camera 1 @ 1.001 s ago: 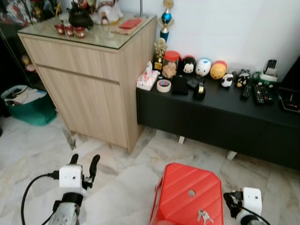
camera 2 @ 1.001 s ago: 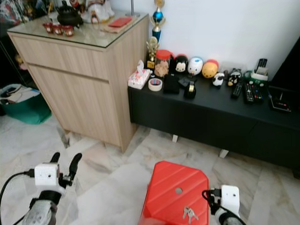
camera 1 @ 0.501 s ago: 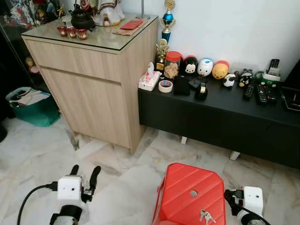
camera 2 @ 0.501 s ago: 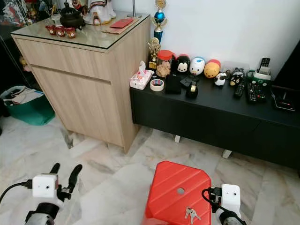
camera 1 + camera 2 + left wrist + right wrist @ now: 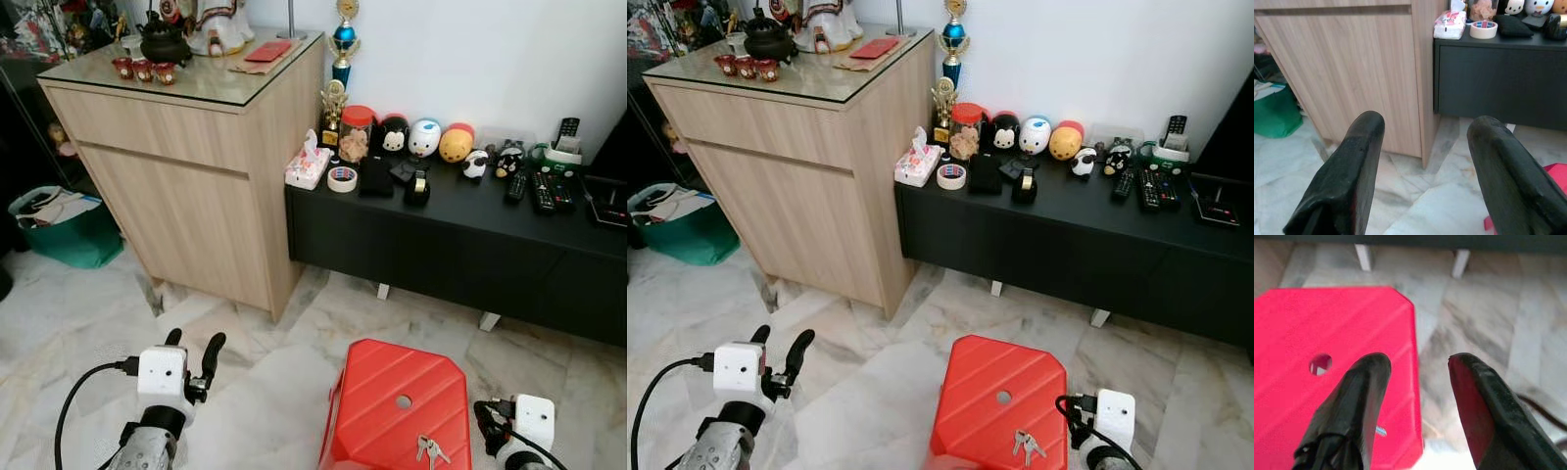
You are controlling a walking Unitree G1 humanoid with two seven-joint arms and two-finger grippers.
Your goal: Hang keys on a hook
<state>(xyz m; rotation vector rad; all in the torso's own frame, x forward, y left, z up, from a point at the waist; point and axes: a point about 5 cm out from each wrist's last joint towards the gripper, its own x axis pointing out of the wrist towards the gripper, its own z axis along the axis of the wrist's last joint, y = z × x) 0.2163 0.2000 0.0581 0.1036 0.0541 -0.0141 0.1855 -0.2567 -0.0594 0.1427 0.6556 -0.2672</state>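
Silver keys (image 5: pixel 427 449) on red stool (image 5: pixel 382 392); right gripper (image 5: pixel 1418 377) parted beside

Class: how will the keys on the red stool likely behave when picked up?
The keys look like a loose metal bunch, so they would probably dangle and swing. Lying flat on the smooth red stool, they may slide when nudged. Small, likely light; the right claw is open nearby.

The left end effector (image 5: pixel 193 350) has two long, rounded black fingers (image 5: pixel 1344 181) with a matte, slightly rough surface. Behind them sits a white boxy housing, a black cable looping from its side, on a silver arm. The right end effector (image 5: pixel 1415 406) matches, with a white block and black cable.
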